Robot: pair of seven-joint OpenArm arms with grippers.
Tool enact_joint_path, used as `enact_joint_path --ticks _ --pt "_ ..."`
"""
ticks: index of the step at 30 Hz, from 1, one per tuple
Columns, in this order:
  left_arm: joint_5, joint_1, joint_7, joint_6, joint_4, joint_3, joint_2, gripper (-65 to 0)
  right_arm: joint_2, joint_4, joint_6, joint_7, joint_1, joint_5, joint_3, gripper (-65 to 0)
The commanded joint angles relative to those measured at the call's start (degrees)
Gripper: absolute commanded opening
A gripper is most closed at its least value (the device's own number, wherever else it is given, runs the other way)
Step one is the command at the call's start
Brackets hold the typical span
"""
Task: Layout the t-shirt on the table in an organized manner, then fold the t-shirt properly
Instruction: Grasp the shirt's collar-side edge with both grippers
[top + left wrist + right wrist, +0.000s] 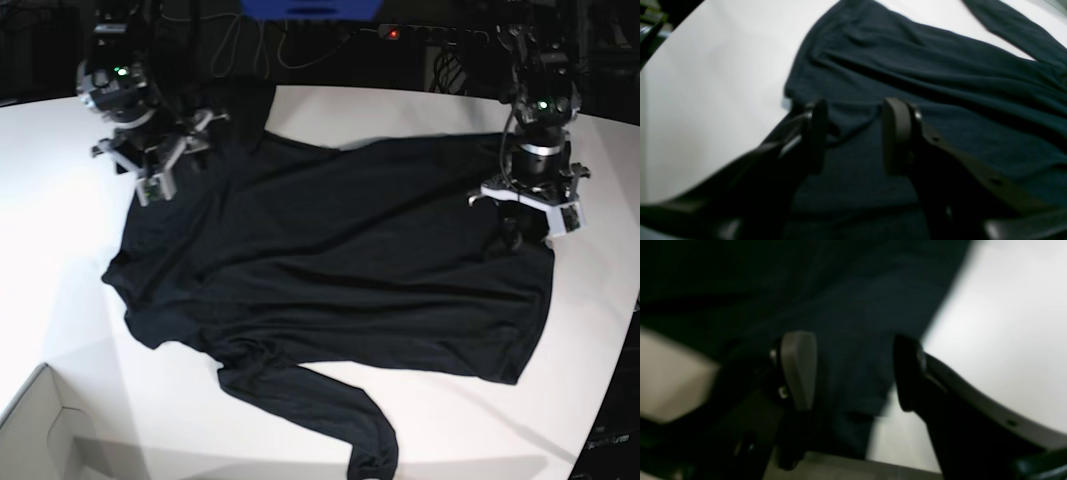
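On the white table [60, 260], the t-shirt [340, 260] lies spread. Both grippers (left gripper [853, 136], right gripper [853, 373]) gape empty above its edges; careless pinching could bunch cloth.

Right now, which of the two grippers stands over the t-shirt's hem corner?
The left gripper, open above the t-shirt at its hem corner; the right gripper is at the collar end.

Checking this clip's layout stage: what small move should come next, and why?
Probably lower the left gripper to the t-shirt edge and close its open jaws on it, then tug outward. The body shows wrinkles and one sleeve trails crooked across the table, so it isn't flat enough to fold.
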Motion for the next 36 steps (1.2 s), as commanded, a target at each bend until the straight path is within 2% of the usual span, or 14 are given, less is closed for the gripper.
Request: enact_joint_path --ticks 1,5,11,17,22,24,25,29,33,36 --pt "0.1 0.8 -1.3 -0.1 1.1 0.0 -0.3 -38.8 -0.6 1.0 0.6 0.8 -1.1 0.4 -0.9 -28.2" --pt "0.1 2.1 -1.3 -0.1 1.1 0.4 -0.3 -38.8 -2.2 1.0 0.6 0.7 -2.6 0.4 -3.6 -28.2" --pt "0.1 3.7 -1.3 -0.1 1.1 0.1 -0.5 -38.8 -1.8 0.3 0.5 0.5 -4.8 0.4 -10.4 -28.3" --pt "0.1 5.9 -1.3 -0.1 1.1 -0.1 -0.8 -38.8 -2.0 -6.6 0.4 0.8 -4.4 0.3 -10.8 -28.4" --pt "0.1 6.6 -1.3 -0.1 1.1 -3.1 -0.3 -38.8 -2.0 -9.5 0.4 0.9 -4.4 0.3 -11.1 -29.0" --pt "0.1 7.0 -1.3 -0.1 1.1 -3.9 -0.3 -38.8 -2.0 -10.5 0.4 0.9 -4.3 0.3 -11.3 -33.3" --pt "0.1 7.4 -1.3 -0.1 1.1 -4.3 -0.3 -38.8 -2.0 -10.7 0.6 0.9 -4.0 0.3 -11.3 -37.9" --pt "0.1 8.8 -1.3 -0.1 1.3 -4.4 -0.3 -38.8 -1.7 -11.0 0.6 0.9 -2.7 0.3 -12.6 -64.9" --pt "-0.9 11.1 -1.6 -0.1 1.6 -3.8 -0.2 -38.8 -1.7 -10.1 0.6 0.9 0.7 0.3 -12.9 -65.0" --pt "-6.3 12.7 -1.3 -0.2 2.0 -3.8 0.5 -38.8 -1.7 -10.5 0.6 0.9 5.4 0.3 -12.7 -65.0"
